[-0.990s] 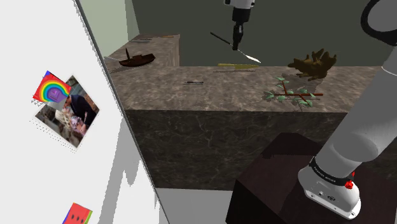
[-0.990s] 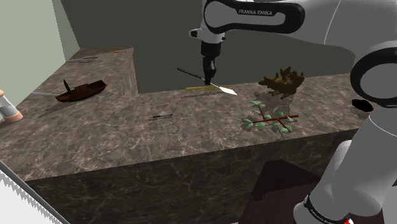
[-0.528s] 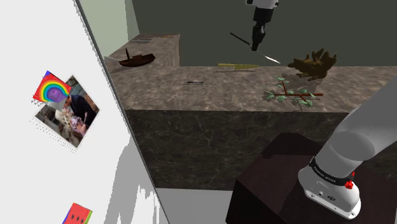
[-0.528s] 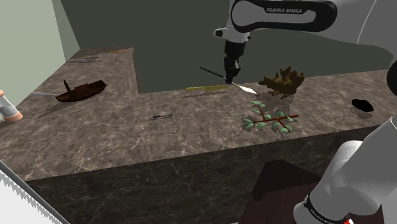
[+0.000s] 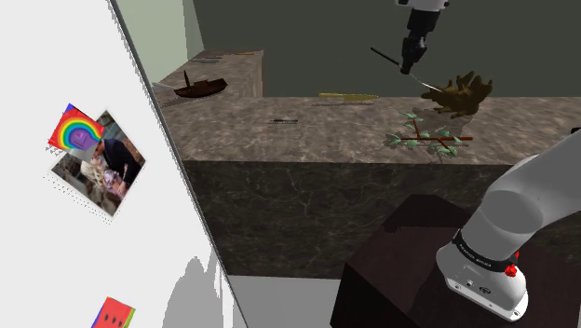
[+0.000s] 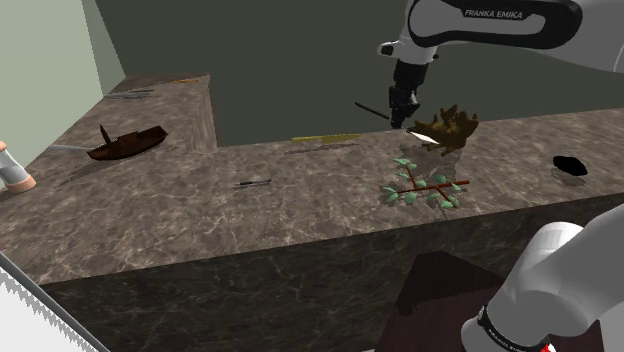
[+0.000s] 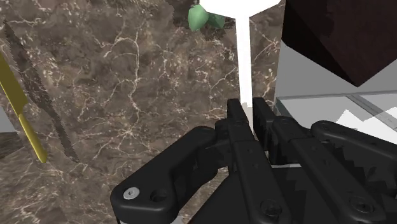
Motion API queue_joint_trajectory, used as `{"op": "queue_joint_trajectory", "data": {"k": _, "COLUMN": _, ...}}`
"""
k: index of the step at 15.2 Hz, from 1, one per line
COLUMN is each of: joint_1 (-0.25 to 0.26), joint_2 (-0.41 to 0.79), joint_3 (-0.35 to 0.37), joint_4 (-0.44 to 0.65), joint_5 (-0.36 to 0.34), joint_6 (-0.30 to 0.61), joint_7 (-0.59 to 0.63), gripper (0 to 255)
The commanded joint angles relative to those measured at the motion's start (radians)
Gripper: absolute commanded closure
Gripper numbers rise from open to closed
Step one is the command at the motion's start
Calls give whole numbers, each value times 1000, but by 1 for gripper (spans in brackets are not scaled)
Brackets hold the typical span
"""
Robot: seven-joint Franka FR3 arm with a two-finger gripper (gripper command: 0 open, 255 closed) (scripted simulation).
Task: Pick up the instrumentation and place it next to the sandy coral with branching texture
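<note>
Above the far side of the stone counter (image 5: 307, 140), just beside the brown branching coral (image 5: 458, 93), the gripper (image 5: 410, 63) hangs with its two fingers pinched on a thin tool (image 5: 382, 54). The tool is in the air and tilted, its dark handle sticking out one way and its pale end slanting down toward the coral. The likeliest trouble, I judge, is that low pale end: brought any closer or dropped straight down, it could catch in the coral's branches and shove or tip the coral. The leafy sprig (image 5: 428, 140) lies near as well, so a careless descent might set the tool on the leaves and not on bare stone. The grip is on a narrow shaft, which may swivel between the fingers, and letting go from this height could make so light a thing bounce or skid off. The wrist view shows what the outer views do not: the fingers closed tight on the white shaft of the tool (image 7: 243, 57), a green leaf under its broad end, and a yellow strip (image 7: 25, 124) lying off to one side. The shoulder view shows the height above the counter. In the second exterior view the tool (image 6: 370, 106) overlaps the coral (image 6: 445, 128) at its tip, so contact cannot be judged there.
</note>
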Motion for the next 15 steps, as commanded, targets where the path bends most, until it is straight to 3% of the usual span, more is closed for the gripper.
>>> {"op": "queue_joint_trajectory", "data": {"k": 1, "joint_1": -19, "joint_2": -36, "joint_3": -26, "joint_4": -34, "joint_5": -17, "joint_6": -2, "joint_7": -40, "gripper": 255}}
{"op": "queue_joint_trajectory", "data": {"k": 15, "joint_1": -137, "joint_2": -164, "joint_3": -241, "joint_4": -85, "joint_5": -142, "joint_6": -60, "joint_7": -339, "gripper": 255}}
